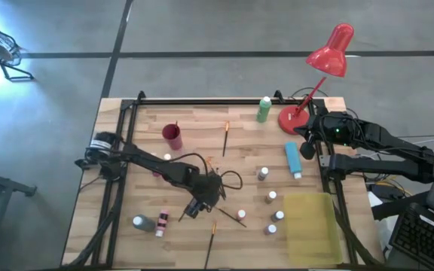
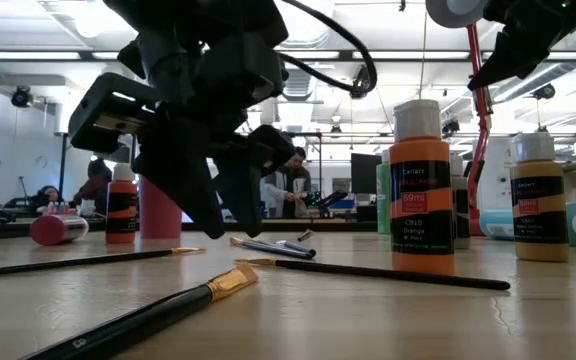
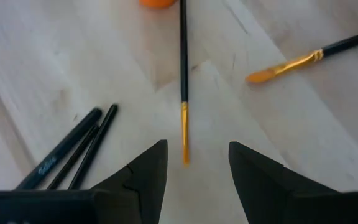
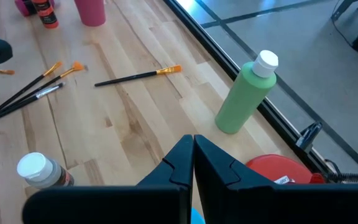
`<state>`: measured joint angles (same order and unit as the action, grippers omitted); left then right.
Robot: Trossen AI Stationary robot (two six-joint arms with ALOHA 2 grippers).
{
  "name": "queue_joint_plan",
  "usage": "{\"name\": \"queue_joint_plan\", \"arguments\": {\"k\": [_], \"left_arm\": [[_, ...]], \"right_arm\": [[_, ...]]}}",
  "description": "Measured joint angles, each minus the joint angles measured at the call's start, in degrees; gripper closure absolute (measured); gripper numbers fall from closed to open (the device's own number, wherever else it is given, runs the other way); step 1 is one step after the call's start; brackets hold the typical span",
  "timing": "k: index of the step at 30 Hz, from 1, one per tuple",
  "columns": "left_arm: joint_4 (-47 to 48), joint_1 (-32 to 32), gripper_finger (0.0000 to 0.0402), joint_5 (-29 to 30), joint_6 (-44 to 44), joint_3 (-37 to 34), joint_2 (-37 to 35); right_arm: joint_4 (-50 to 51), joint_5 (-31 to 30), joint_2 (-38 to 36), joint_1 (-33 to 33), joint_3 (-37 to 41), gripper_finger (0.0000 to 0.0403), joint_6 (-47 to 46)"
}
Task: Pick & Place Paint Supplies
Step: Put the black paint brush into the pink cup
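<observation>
Paintbrush under left gripper: a thin brush [image 3: 183, 93] lies flat on the table, its yellow bristle tip between the two dark fingers.
Left gripper [image 1: 200, 202]: low over the middle of the table, fingers apart, nothing held; bare wood on both sides of the tip.
Nearby brushes: a loose bundle [image 3: 73, 149] lies just beside one finger; another brush [image 3: 303, 59] lies apart on the other side.
Small bottles [image 1: 271, 197]: scattered between the gripper and the yellow tray [image 1: 311, 226].
Blue bottle [image 1: 293, 159]: lying down near the right rail.
Right gripper [image 4: 193, 163]: near the right edge, fingers together, empty.
Green bottle [image 4: 244, 96]: upright at the far rail, beside the red lamp base [image 1: 291, 119].
</observation>
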<state>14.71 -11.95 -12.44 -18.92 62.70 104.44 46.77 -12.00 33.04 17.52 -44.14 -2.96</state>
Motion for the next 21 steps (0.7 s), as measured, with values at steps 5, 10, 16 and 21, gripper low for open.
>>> {"name": "queue_joint_plan", "arguments": {"k": [5,10,16,21], "left_arm": [[-1.2,-0.7,0.0225,3.0,-0.4,0.0,0.0],[-1.3,-1.0,0.0225,5.3,-0.9,-0.1,0.0],[-2.5,-1.3,0.0225,5.5,-0.7,-0.1,2.0],[-2.8,-1.6,0.0225,5.4,-0.6,0.1,4.3]], "right_arm": [[0.0,0.0,0.0,0.0,0.0,0.0394,0.0],[0.0,0.0,0.0,0.0,0.0,0.0394,0.1],[0.0,0.0,0.0,0.0,0.0,0.0394,0.1],[0.0,0.0,0.0,0.0,0.0,0.0394,0.1]]}}
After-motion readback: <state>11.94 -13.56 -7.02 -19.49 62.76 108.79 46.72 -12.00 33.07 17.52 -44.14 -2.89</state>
